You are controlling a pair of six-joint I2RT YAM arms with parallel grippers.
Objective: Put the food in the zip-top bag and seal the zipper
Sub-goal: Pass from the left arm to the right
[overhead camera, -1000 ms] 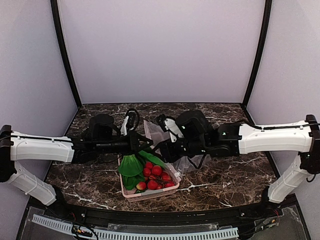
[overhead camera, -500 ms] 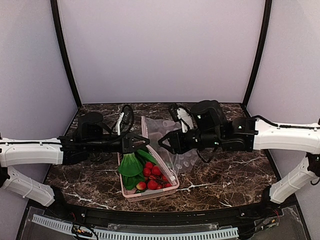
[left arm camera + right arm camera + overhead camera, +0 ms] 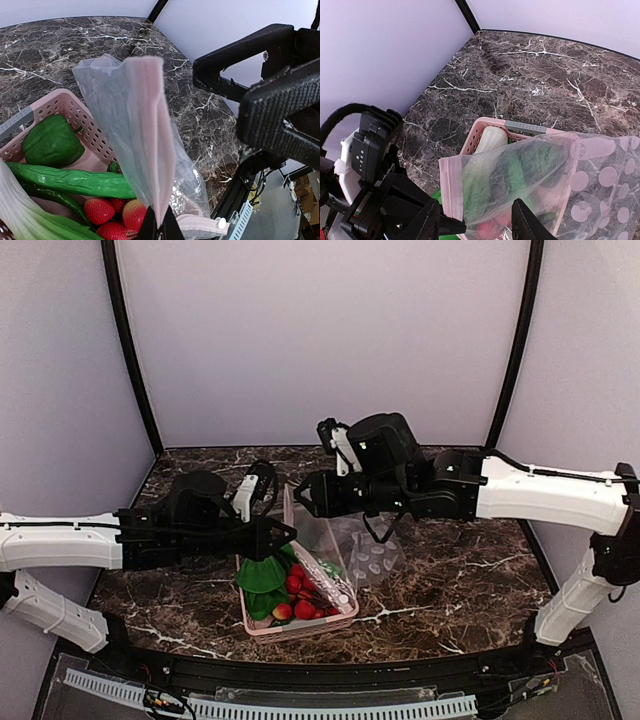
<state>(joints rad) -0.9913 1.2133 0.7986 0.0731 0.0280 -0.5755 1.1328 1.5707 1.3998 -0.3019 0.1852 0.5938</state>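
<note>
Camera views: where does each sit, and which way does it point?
Top: above and behind, looking down at the table; both arms show.
Left wrist: on the left arm, looking along the left claw, pinching the bag.
Right wrist: on the right arm, looking past the open right claw at the basket.
Shared: both wrist views show bag and basket.
</note>
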